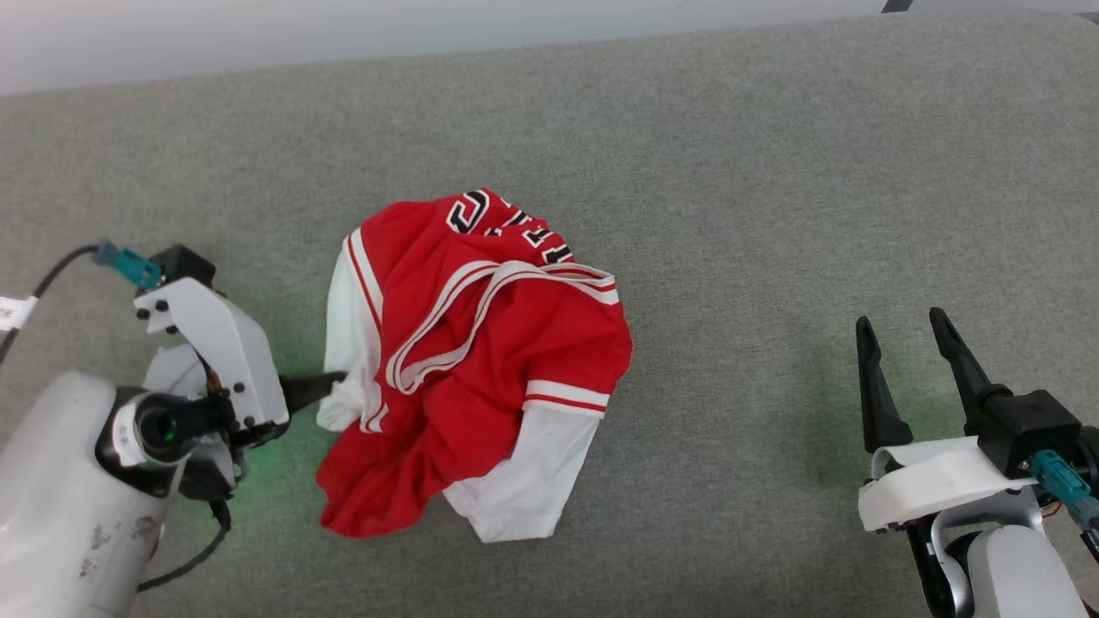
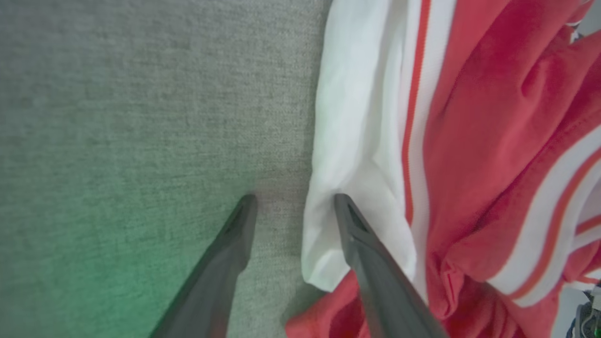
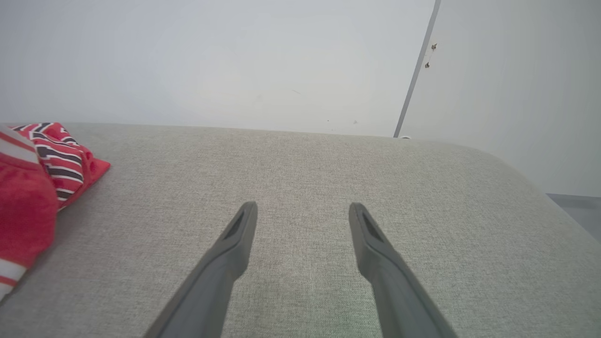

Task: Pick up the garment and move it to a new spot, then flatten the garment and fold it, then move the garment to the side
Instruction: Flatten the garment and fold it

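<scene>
left gripper (image 2: 293, 199), lower left of the head view, has its jaws spread at the white edge of the crumpled garment (image 1: 481, 360), which lies mid-frame on the grey fabric surface (image 1: 773, 172). right gripper (image 1: 899, 319), lower right, jaws released, well apart.

Setting: a bare indoor test room, closer to a lab than a home. Evidence: a broad padded surface (image 1: 773, 172) covered in grey woven fabric, with a rounded corner; a plain white wall (image 3: 235, 61) directly behind it; a dark vertical joint (image 3: 415, 80) between wall panels; a strip of grey floor (image 3: 577, 206)
</scene>
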Motion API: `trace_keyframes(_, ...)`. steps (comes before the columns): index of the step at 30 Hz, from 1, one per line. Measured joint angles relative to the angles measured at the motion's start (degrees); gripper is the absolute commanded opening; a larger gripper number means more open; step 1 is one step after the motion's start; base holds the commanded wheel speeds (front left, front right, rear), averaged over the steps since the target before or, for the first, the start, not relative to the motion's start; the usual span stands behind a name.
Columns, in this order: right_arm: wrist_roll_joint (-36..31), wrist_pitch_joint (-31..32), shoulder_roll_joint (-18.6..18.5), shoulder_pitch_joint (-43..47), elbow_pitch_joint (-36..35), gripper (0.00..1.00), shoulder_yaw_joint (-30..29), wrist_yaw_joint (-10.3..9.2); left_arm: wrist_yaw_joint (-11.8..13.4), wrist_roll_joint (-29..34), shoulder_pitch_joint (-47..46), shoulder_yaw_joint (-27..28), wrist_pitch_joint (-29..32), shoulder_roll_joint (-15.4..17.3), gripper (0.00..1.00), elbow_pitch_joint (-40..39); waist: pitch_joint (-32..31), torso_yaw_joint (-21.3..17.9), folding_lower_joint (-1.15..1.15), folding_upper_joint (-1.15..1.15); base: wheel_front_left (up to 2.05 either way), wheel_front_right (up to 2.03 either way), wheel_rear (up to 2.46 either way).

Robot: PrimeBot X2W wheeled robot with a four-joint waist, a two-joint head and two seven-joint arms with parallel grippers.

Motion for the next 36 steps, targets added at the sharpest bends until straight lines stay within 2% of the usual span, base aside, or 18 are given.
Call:
trace_keyframes(12,-0.07,-0.33,0.0,-0.51,0.96,1.0,-0.33,0.0,-1.47,0.18,0.12,-0.34,-1.04,-0.31,0.0,0.24,-1.29,0.41,0.0,0.0,0.0,0.0,0.0)
trace_keyframes(19,-0.2,-0.21,-0.01,0.81,1.49,1.0,-0.42,0.0,-1.59,0.32,1.63,0.99,-2.74,1.93,0.0,-1.64,-3.79,1.6,0.0,0.0,0.0,0.0,0.0)
trace_keyframes(29,-0.52,0.82,0.01,2.97,1.36,1.0,-0.18,0.0,-0.82,3.22,7.05,2.13,-4.66,9.38,0.0,-4.34,-7.85,3.78,0.0,0.0,0.0,0.0,0.0)
trace_keyframes(36,-0.6,1.71,0.01,3.92,0.76,1.0,0.03,0.0,-1.33,6.15,10.89,2.09,-7.32,13.96,0.0,-4.1,-9.89,4.99,0.0,0.0,0.0,0.0,0.0)
